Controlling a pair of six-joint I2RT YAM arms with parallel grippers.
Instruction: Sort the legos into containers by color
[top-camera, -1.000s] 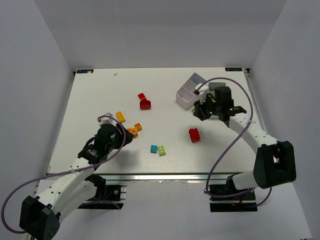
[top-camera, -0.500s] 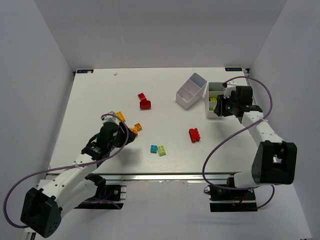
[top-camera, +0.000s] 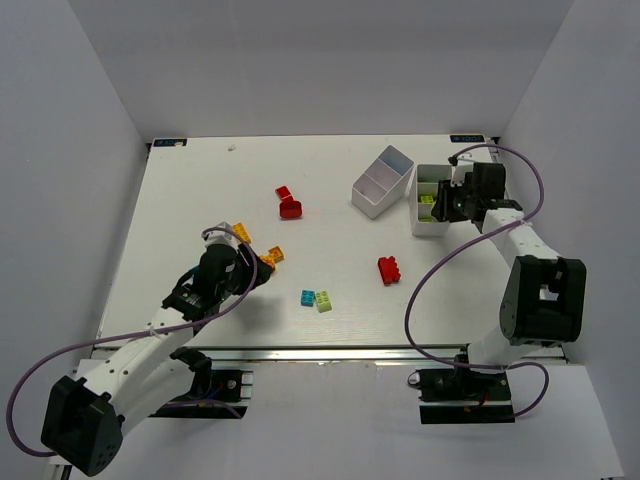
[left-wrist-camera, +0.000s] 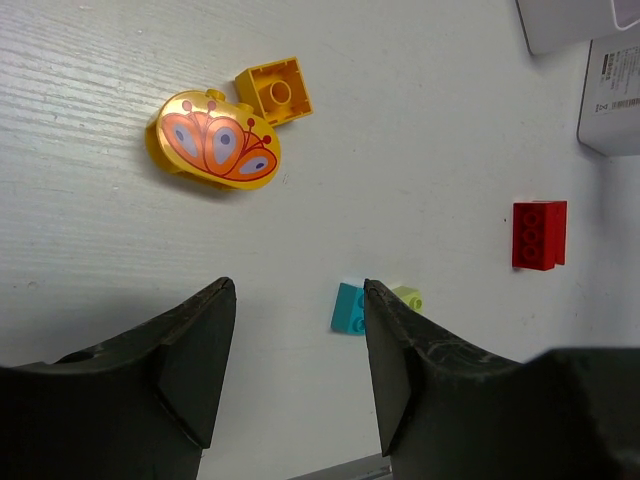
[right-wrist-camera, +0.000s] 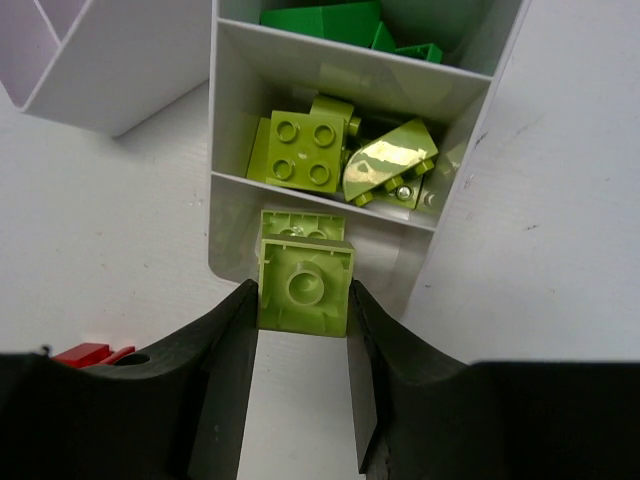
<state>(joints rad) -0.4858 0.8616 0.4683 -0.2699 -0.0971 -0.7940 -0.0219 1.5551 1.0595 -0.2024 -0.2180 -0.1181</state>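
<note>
The right claw (right-wrist-camera: 303, 300) clenches a lime brick (right-wrist-camera: 305, 275) just above the tray (right-wrist-camera: 215, 150), over its end compartment; the left claw (left-wrist-camera: 297, 300), well away from that tray, hangs spread open.

Robotics lab cell, white table (top-camera: 180, 200) boxed by plain white walls (top-camera: 80, 150); two cabled arms (top-camera: 135, 358) bolted at its edge

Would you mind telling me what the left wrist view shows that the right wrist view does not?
Only the left wrist view: the open left end effector over the table, a printed yellow oval piece, an orange brick and a cyan brick. Only the right wrist view: the right end effector shut on a lime brick at the divided tray, whose compartments hold lime bricks and green bricks. Both: the white table, parts of the divided tray and the other tray, and apparently the same red brick.
</note>
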